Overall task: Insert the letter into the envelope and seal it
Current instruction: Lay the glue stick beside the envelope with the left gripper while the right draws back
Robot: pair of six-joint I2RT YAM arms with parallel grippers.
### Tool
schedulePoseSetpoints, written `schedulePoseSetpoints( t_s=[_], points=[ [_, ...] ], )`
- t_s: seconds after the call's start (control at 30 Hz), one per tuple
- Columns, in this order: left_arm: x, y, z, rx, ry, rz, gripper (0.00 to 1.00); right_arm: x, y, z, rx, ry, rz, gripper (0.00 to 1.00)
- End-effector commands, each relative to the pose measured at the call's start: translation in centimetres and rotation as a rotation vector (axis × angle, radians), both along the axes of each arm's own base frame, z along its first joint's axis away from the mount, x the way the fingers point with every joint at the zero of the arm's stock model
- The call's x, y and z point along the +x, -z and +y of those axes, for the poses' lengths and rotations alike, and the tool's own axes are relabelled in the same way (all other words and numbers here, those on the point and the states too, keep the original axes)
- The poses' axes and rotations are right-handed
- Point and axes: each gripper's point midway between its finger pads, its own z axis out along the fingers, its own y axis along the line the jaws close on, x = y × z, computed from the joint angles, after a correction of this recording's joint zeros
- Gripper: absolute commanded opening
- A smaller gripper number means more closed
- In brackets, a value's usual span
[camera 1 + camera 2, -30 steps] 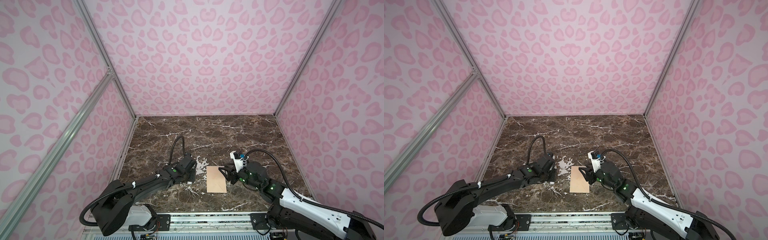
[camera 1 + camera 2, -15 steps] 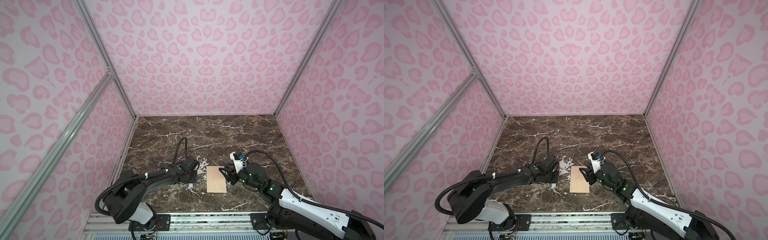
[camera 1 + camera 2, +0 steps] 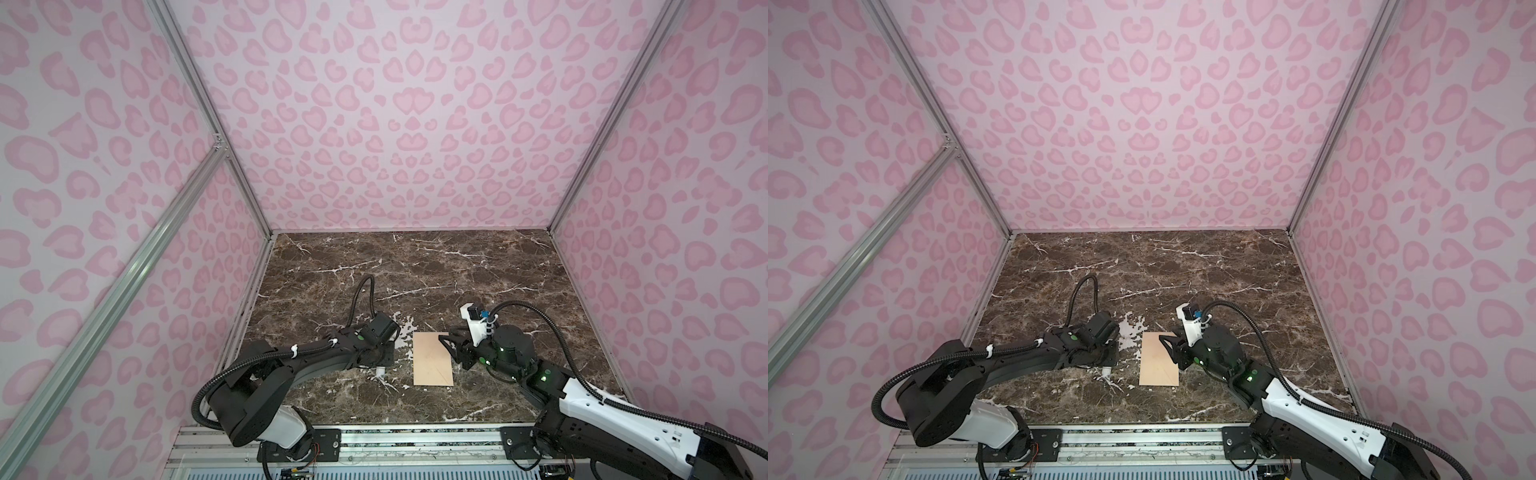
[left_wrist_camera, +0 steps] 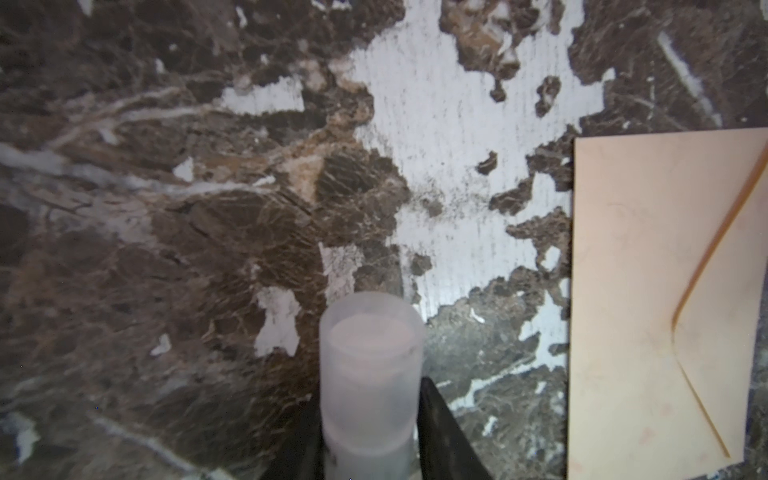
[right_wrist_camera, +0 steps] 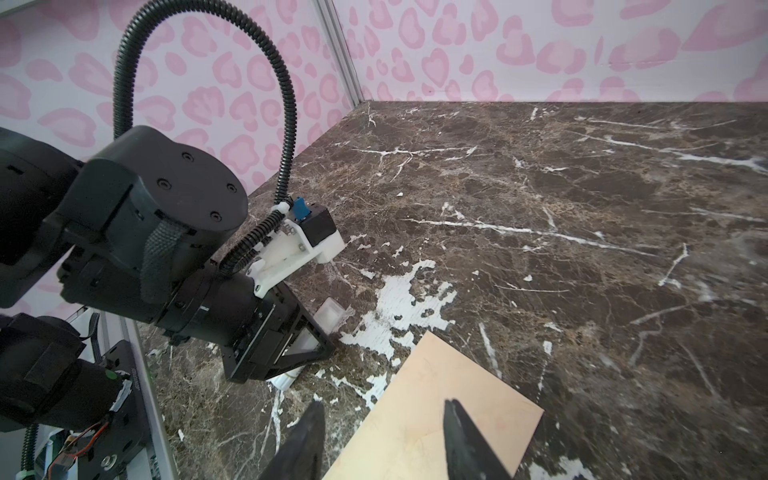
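Observation:
The peach-tan envelope [image 3: 433,359] [image 3: 1158,359] lies flat on the marble table with its triangular flap folded down [image 4: 706,316]. The letter is hidden. My left gripper [image 3: 381,362] [image 4: 372,390] sits low on the table just left of the envelope. Its jaws flank a frosted white glue stick [image 4: 370,353] [image 5: 286,377]; whether they still press it does not show. My right gripper [image 3: 451,347] [image 5: 384,404] hovers open over the envelope's right part [image 5: 440,399]. One finger is above the paper and the other above the table, with nothing between them.
The brown marble table [image 3: 415,274] is boxed in by pink patterned walls on three sides. An aluminium rail [image 3: 374,440] runs along the front edge by both arm bases. A worn white patch [image 4: 457,166] marks the tabletop left of the envelope.
The rear links of my left arm have swung inward, while its gripper sank lower beside the envelope. The right arm and the envelope have not moved.

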Motion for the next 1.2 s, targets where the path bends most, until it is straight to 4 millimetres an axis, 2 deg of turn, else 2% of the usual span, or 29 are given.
schedulePoseSetpoints(
  t_s=[0.0, 0.5, 0.73, 0.83, 0.97, 1.17],
  points=[
    [-0.9, 0.8, 1.3, 0.052, -0.016, 0.037, 0.44, 0.3, -0.4, -0.2, 0.008, 0.016, -0.026, 0.49],
    [-0.7, 0.1, 0.9, 0.03, -0.006, 0.023, 0.55, 0.1, -0.8, -0.1, 0.03, 0.015, -0.023, 0.48],
    [-0.4, -1.2, -0.6, -0.039, 0.022, 0.009, 0.61, 0.2, -0.8, -0.1, 0.032, 0.014, -0.022, 0.49],
    [-0.1, -2.3, -1.0, -0.065, 0.03, -0.013, 0.64, 0.2, -0.9, 0.0, 0.032, 0.013, -0.023, 0.49],
    [0.8, -4.9, -1.2, -0.09, 0.034, -0.09, 0.67, 0.4, -0.8, 0.1, 0.03, 0.018, -0.025, 0.48],
    [2.9, -9.7, 0.2, -0.071, 0.02, -0.273, 0.73, 1.0, -0.7, 0.0, 0.009, 0.038, -0.045, 0.48]
  ],
)
